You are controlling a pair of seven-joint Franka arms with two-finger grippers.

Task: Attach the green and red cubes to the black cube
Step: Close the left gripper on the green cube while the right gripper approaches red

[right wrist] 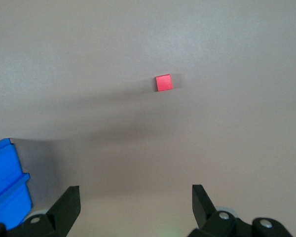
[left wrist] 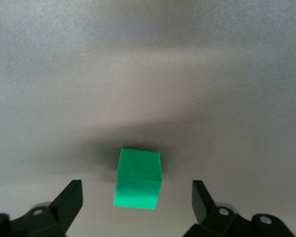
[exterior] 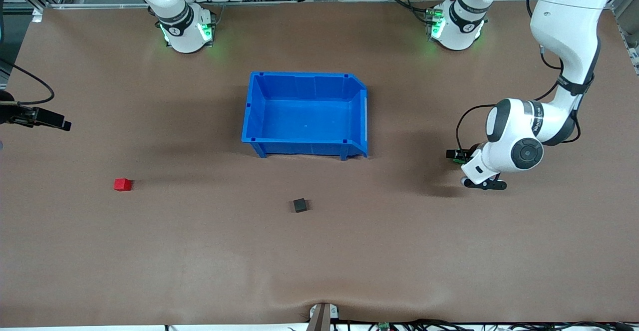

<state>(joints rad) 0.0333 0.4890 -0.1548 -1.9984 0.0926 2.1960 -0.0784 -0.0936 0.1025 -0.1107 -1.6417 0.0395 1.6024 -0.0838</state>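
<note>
From the front view, nothing is joined yet: the black cube (exterior: 300, 204) sits alone on the brown bench (exterior: 199, 261), nearer the front camera than the blue bin (exterior: 304, 149). The red cube (exterior: 122, 184) lies well apart from it, toward the right arm's end of the bench. The green cube is hidden here under the left arm's wrist. The left pincer (exterior: 483, 183) is low over the bench at the left arm's end; the right pincer (exterior: 55, 121) hangs at the view's edge above the bench, waiting. The bench cover is matte and slightly rippled near the front edge; the bin is glossy moulded plastic with ribbed walls and a cut-down front lip.

In the left wrist view, the green cube (left wrist: 138, 178) rests on the bench between the spread fingertips (left wrist: 71, 197) of the left pincer, touching neither. It is smooth, sharp-edged and evenly coloured. I judge this to be the approach to the first pickup, so both attachments remain.

In the right wrist view, the right pincer (right wrist: 133, 202) stands open and empty, looking down at the red cube (right wrist: 163, 82), small and flat-faced, with a corner of the bin (right wrist: 7, 182) nearby.
</note>
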